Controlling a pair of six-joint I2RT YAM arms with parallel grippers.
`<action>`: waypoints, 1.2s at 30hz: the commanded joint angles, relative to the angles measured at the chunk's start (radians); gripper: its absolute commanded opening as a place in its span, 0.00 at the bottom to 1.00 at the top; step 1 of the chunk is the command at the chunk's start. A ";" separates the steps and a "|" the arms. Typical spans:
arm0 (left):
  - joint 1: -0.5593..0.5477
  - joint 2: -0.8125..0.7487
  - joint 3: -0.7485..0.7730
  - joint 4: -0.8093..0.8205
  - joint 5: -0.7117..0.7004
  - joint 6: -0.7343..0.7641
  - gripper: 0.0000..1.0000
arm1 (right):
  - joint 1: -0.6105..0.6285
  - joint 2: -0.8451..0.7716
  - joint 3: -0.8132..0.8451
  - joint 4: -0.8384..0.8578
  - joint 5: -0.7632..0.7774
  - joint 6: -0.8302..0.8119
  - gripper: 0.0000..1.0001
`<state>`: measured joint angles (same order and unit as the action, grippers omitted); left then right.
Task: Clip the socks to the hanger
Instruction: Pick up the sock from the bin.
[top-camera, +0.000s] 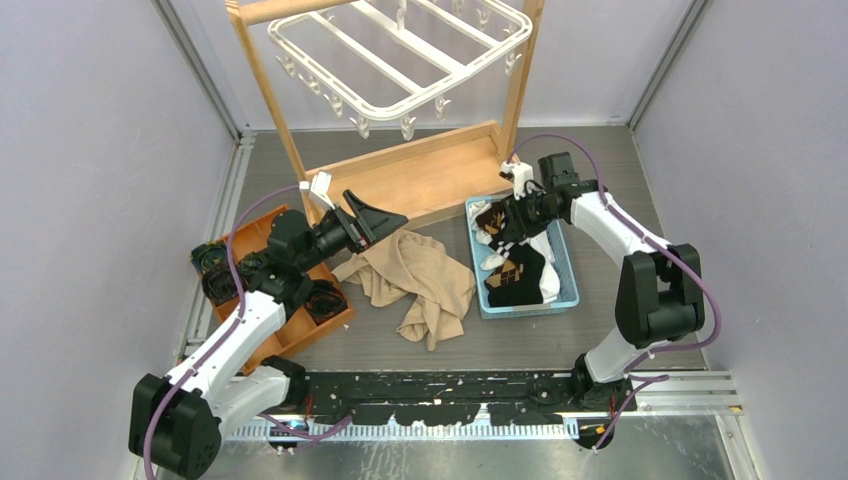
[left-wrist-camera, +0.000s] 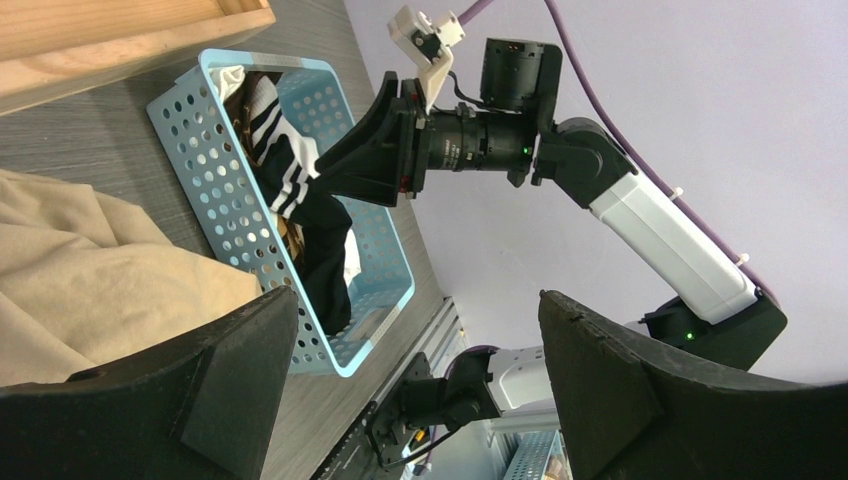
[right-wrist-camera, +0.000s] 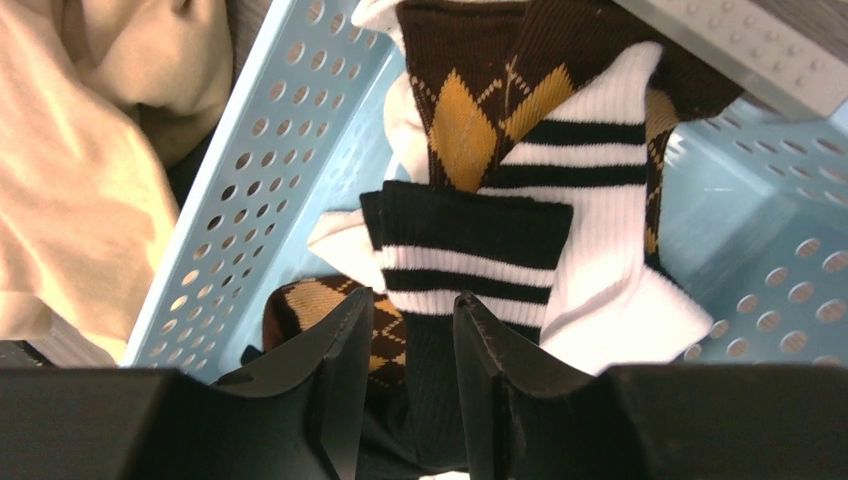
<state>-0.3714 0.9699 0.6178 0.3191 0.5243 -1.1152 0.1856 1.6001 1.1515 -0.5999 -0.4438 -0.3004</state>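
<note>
Several socks (top-camera: 515, 270) lie heaped in a light blue basket (top-camera: 571, 275). The right wrist view shows a black sock with white stripes (right-wrist-camera: 470, 230), a brown argyle sock (right-wrist-camera: 460, 120) and a white sock with black bands (right-wrist-camera: 590, 160). My right gripper (right-wrist-camera: 413, 297) reaches down into the basket, partly open. The black sock runs between its fingers without being pinched. My left gripper (top-camera: 385, 225) hovers wide open and empty over the beige cloth (top-camera: 420, 280), pointing toward the basket. The white hanger (top-camera: 400, 50) hangs from the wooden stand at the back.
The wooden stand's base tray (top-camera: 420, 175) lies just behind the basket and the cloth. An orange tray (top-camera: 290, 335) with black rolls sits under my left arm. Grey walls close in both sides.
</note>
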 joint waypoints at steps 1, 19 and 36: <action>-0.004 -0.036 -0.002 0.004 0.005 0.009 0.90 | 0.013 0.053 0.054 -0.012 0.042 -0.031 0.41; -0.015 -0.043 0.004 -0.008 -0.008 0.008 0.89 | 0.014 -0.058 0.071 -0.028 0.035 -0.032 0.01; -0.198 0.121 0.042 0.248 -0.100 -0.057 0.88 | -0.136 -0.358 0.100 0.114 -0.305 0.243 0.01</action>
<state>-0.5175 1.0489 0.6128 0.4301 0.4706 -1.1641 0.0616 1.3319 1.2102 -0.6212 -0.6502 -0.1886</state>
